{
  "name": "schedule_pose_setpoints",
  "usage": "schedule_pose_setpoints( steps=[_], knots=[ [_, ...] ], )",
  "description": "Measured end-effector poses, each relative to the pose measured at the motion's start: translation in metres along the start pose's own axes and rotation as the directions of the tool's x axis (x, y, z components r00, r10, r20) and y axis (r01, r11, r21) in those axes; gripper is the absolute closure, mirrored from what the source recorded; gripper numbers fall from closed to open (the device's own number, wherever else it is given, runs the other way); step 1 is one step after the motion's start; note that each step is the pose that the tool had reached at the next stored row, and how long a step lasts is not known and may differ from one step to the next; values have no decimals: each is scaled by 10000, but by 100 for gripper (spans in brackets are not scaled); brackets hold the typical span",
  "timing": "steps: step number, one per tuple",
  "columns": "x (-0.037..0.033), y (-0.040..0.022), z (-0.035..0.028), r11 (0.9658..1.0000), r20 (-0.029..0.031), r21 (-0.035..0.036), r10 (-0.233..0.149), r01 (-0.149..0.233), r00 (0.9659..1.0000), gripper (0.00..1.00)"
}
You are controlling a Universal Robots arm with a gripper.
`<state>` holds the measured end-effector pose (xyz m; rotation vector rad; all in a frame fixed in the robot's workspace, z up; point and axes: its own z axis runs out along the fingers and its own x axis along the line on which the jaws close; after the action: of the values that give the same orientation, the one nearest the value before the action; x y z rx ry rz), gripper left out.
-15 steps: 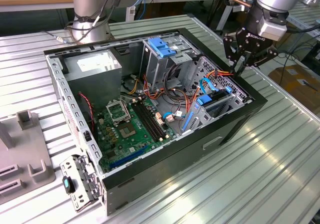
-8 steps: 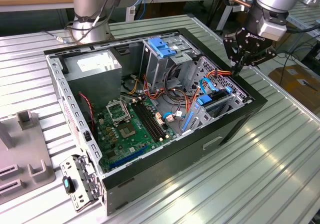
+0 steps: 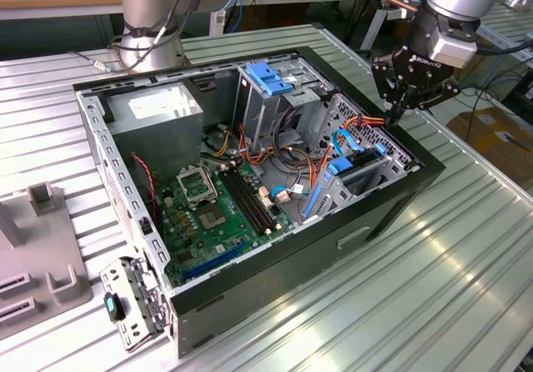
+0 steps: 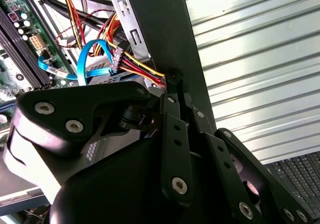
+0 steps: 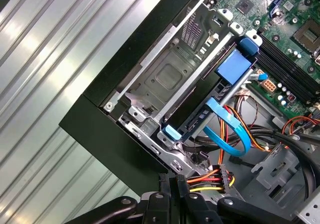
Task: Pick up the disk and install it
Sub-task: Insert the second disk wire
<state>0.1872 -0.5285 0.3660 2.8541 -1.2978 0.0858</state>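
Disk (image 3: 360, 175) already slotted into the drive cage (image 3: 379, 160) at the exterior view's right side of the PC case (image 3: 250, 293), blue rails showing. Gripper (image 3: 398, 112) just above that corner, fingers pinched together, apparently on the power wires.

Second wrist view: closed tips just beside the power connector (image 4: 116, 58), on its red-yellow wires.

First wrist view: disk (image 5: 192, 111) seated in the cage, blue data cable (image 5: 235, 134) looping nearby, power plug (image 5: 223, 176) held by its wires. Seating looks done, cabling probably left.

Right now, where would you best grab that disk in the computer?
Probably the blue rail ends on the disk, coming from the case's open side: it sits slotted in the grey bay, whose metal covers its flat faces.
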Motion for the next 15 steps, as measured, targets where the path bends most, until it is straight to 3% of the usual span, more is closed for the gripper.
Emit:
schedule_pose_setpoints(
  steps=[3,4,15],
  knots=[
    [-2,2,0,10000,-1,0,-1,1,10000,82],
    [-3,3,0,10000,0,0,-1,1,10000,76],
    [24,-38,2,10000,0,-1,-3,3,10000,77]
  ],
)
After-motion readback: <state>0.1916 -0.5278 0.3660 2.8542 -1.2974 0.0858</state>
